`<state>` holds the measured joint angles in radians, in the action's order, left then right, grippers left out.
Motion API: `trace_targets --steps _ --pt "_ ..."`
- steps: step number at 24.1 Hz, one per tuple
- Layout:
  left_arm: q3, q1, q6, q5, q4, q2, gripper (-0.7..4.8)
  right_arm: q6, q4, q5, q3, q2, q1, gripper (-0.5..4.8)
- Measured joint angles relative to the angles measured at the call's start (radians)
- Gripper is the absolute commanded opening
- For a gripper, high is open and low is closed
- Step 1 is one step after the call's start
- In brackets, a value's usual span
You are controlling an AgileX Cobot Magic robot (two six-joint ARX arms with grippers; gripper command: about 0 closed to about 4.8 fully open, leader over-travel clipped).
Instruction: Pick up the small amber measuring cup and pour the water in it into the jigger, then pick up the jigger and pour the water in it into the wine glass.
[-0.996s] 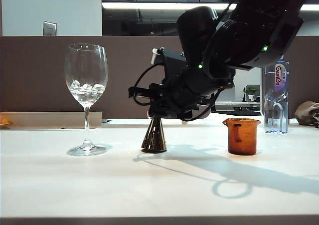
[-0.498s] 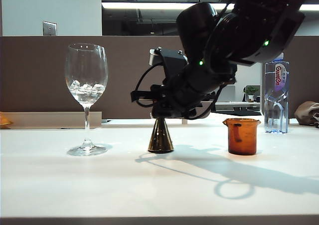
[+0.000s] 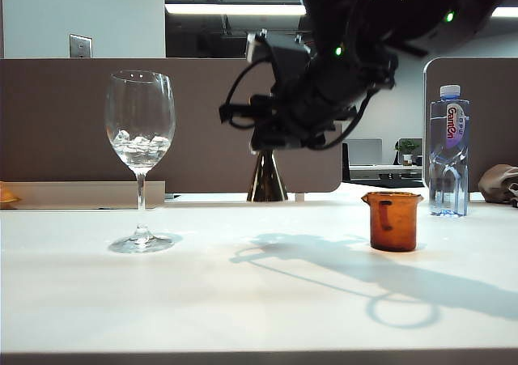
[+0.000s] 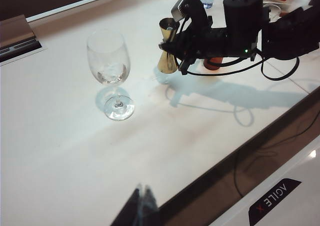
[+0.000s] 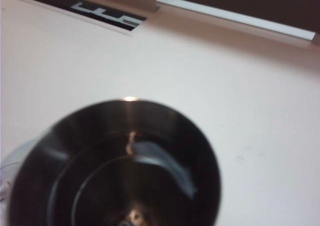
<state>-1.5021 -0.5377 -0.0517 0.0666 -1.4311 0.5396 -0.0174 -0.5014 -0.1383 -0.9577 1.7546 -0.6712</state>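
Observation:
My right gripper (image 3: 264,137) is shut on the gold jigger (image 3: 267,179) and holds it upright, its base well above the table. In the right wrist view the jigger's dark open cone (image 5: 115,166) fills the lower left of the frame and hides the fingers; a pale sheen lies inside it. The wine glass (image 3: 140,138) stands to the left of the jigger, with glints in its bowl. To the right, the small amber measuring cup (image 3: 392,219) stands on the table. My left gripper (image 4: 142,198) is shut and empty, near the table's front edge, far from the wine glass (image 4: 110,68) and jigger (image 4: 167,50).
A clear plastic water bottle (image 3: 447,150) stands at the back right behind the amber cup. A brown partition wall (image 3: 65,122) runs along the far side of the table (image 3: 243,300). The right arm's shadow falls across the table beside the cup.
My right gripper has lifted the jigger off the table and carried it up and slightly right. The glass, amber cup and left arm have not moved.

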Motion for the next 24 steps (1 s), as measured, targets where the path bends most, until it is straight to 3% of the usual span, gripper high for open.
trace_targets --steps 6,24 --pt "0.000 0.000 0.000 0.000 0.000 0.000 -0.02 0.026 0.061 -0.068 -0.002 -0.072 0.000 -0.02" --pt "0.000 0.000 0.000 0.000 0.000 0.000 -0.02 0.093 0.237 -0.070 -0.106 -0.221 -0.034 -0.02"
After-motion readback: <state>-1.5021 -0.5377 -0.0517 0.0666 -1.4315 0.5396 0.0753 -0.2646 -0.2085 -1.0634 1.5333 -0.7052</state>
